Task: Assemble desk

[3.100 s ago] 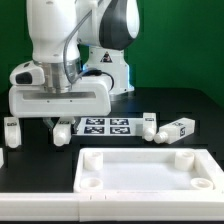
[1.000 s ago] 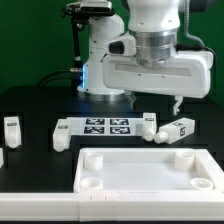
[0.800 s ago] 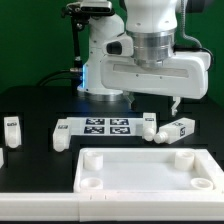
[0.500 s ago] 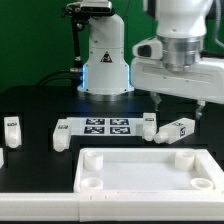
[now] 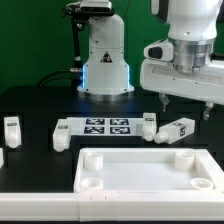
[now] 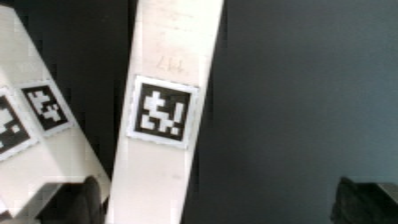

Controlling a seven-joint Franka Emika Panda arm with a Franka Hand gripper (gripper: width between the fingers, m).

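The gripper (image 5: 183, 106) is seen hanging above the table (image 5: 30, 100) on the exterior view's right. Its jaws are spread wide, and nothing is held or touched. One of its fingers (image 5: 160, 100) is seen above a tagged leg (image 5: 148, 126), clear of it. In the wrist view the gripper (image 6: 210, 200) shows as two dark tips set far apart. The tagged leg (image 6: 164, 110) is seen down on the table between them, closer to one tip.

That leg lies flat, slanted, to the right of the marker board (image 5: 105, 126), with its tag facing up. Its long axis runs crosswise to the line between the two tips. Another leg is seen just to its left in the exterior view, lying on its side. The panel (image 5: 150, 170) lies flat at the front of the table with its rim up, and its long side runs left to right in the exterior view.

Compared with half a second ago, the arm (image 5: 185, 55) has been shifted a little further to the exterior view's right. Three seconds ago it was over the left side. The panel and both legs have not been moved.
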